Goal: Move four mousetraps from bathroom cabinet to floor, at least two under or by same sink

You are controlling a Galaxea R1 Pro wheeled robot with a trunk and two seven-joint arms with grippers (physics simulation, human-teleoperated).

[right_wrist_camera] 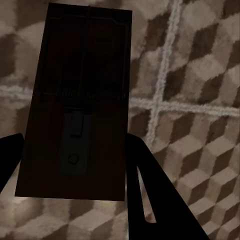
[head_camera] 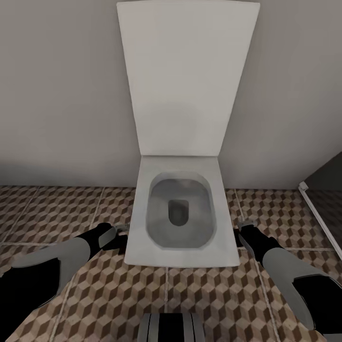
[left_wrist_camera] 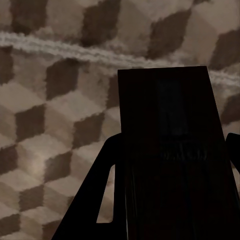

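Mousetraps [right_wrist_camera: 77, 100] [left_wrist_camera: 170, 150] | one gripped per pincer | toilet [head_camera: 180, 213] bowl empty

I see a white toilet [head_camera: 183, 223] in the middle of the frame, its lid [head_camera: 185, 76] up against the grey wall [head_camera: 57, 95]. A white-edged dark panel [head_camera: 323, 190] sits at right.

Left mousetrap [left_wrist_camera: 170, 150] cut off at frame edge, details too dark.

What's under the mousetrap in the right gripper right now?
Cube-patterned bathroom floor with a grout crossing lies below the mousetrap held in the right gripper. The tile patch directly beneath the trap is covered by it.
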